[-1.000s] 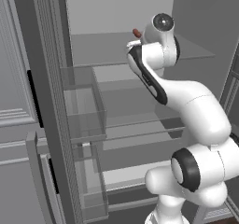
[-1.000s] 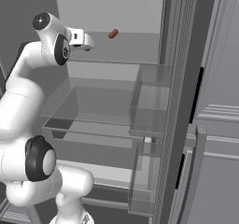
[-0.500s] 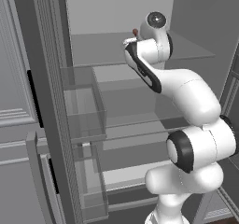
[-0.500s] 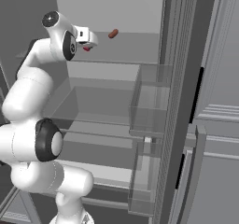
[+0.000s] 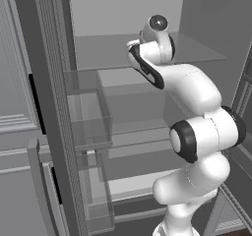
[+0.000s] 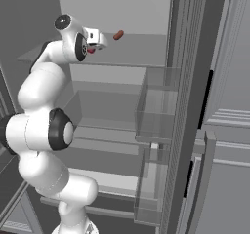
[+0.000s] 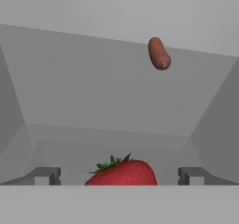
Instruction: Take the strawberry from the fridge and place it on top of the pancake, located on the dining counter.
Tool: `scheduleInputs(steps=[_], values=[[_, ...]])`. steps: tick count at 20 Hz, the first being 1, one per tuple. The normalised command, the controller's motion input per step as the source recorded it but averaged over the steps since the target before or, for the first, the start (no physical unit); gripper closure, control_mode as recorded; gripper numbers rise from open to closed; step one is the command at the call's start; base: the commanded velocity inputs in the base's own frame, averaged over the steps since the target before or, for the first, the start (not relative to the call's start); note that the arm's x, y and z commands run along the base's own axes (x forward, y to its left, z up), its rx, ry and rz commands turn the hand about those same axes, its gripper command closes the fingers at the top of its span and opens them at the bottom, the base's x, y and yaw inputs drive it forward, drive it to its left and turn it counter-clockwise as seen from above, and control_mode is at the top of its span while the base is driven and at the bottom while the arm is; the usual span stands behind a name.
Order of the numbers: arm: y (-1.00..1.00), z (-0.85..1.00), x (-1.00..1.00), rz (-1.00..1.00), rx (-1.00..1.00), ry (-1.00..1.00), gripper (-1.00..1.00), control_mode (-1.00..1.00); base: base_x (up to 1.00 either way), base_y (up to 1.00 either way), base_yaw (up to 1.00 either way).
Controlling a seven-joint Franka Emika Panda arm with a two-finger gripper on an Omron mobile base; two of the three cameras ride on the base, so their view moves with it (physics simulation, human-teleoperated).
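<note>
Strawberry (image 7: 122, 173) lies on the fridge (image 5: 123, 53) shelf, bottom centre of the hand view, between the spread fingers of the gripper (image 7: 119, 175). A sausage (image 7: 159, 53) sits farther back. Grasp step: next, likely advance slightly and close.

Strawberry (image 7: 122, 172) glossy red; fridge (image 5: 123, 14) interior matt grey; door bins (image 5: 88, 107) clear plastic.

Flat, even rendered light; soft shadows, no glare.

Base cameras flank fridge (image 5: 59, 82) (hand close).
</note>
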Motion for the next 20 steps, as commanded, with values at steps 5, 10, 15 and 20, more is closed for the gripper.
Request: scheduleInputs(steps=[5, 10, 15, 20], values=[[0.0, -0.06, 0.15, 0.0, 0.0, 0.0, -1.0, -1.0, 0.0, 0.0, 0.0], [0.0, -0.2, 0.05, 0.0, 0.0, 0.0, -1.0, -1.0, 0.0, 0.0, 0.0], [0.0, -0.35, 0.04, 0.0, 0.0, 0.0, 1.0, -1.0, 0.0, 0.0, 0.0], [0.0, -0.24, -0.16, 0.0, 0.0, -0.02, 1.0, -1.0, 0.0, 0.0, 0.0]])
